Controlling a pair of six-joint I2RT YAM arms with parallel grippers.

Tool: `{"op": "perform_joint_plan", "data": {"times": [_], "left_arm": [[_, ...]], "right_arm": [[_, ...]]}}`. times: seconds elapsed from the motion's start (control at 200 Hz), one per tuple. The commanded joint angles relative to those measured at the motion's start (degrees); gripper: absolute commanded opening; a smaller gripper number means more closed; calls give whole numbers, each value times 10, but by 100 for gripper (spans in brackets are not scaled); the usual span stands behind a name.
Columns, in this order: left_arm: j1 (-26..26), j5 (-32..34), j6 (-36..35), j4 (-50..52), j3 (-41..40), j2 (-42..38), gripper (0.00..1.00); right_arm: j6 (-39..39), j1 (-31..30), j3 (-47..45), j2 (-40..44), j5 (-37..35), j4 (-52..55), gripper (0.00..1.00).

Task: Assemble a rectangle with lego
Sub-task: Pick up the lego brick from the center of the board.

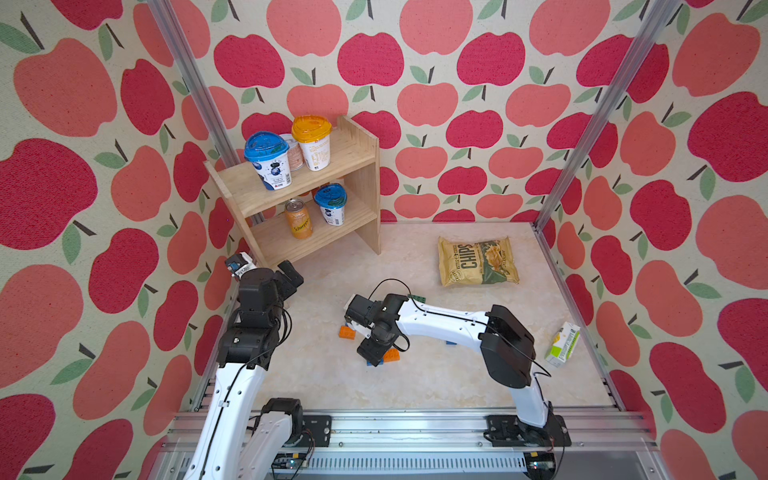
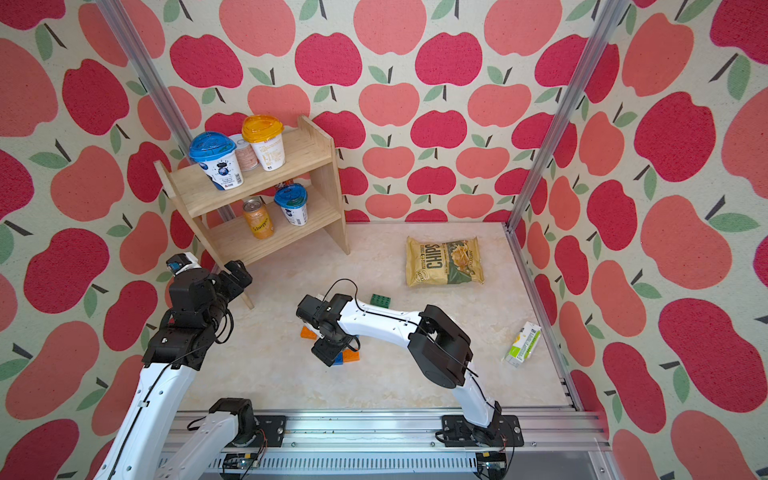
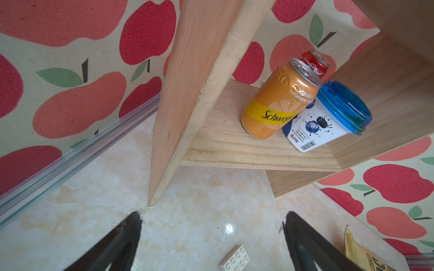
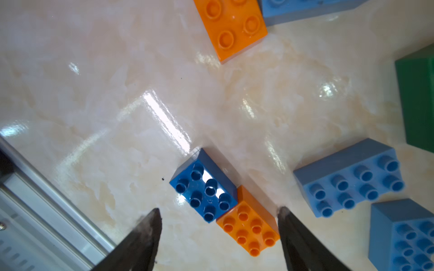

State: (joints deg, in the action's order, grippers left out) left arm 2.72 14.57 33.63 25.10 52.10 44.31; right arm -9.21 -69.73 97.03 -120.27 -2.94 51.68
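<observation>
Both spread empty, we note: left gripper (image 3: 211, 218), right gripper (image 4: 218, 212) over blue brick (image 1: 375, 363), orange brick (image 1: 391, 355) touching its 3 o'clock side.

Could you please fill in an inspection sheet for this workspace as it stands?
Surface: glossy marbled table.
Job's things: dark blue brick and orange brick touching side by side; light blue bricks, green brick, white brick loose.
Clutter: chips bag, carton, wooden shelf holding cups, cans.
Grippers: left gripper open, empty; right gripper open over the touching pair.
Cables: black cable loops above right wrist.
Surroundings: apple-print walls, aluminium rail.
</observation>
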Motion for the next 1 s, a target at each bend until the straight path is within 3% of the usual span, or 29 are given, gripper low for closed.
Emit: {"op": "perform_joint_plan", "data": {"times": [0.0,0.61,0.99], "left_arm": [[-9,8,0,19,8,-9,97],[-37,-30,15,15,1,5,97],[-38,-43,12,11,0,9,97]], "right_arm": [[52,-4,25,-16,-13,35,80],[68,-10,46,-65,-19,49,68],[52,10,66,-84,5,32,38]]}}
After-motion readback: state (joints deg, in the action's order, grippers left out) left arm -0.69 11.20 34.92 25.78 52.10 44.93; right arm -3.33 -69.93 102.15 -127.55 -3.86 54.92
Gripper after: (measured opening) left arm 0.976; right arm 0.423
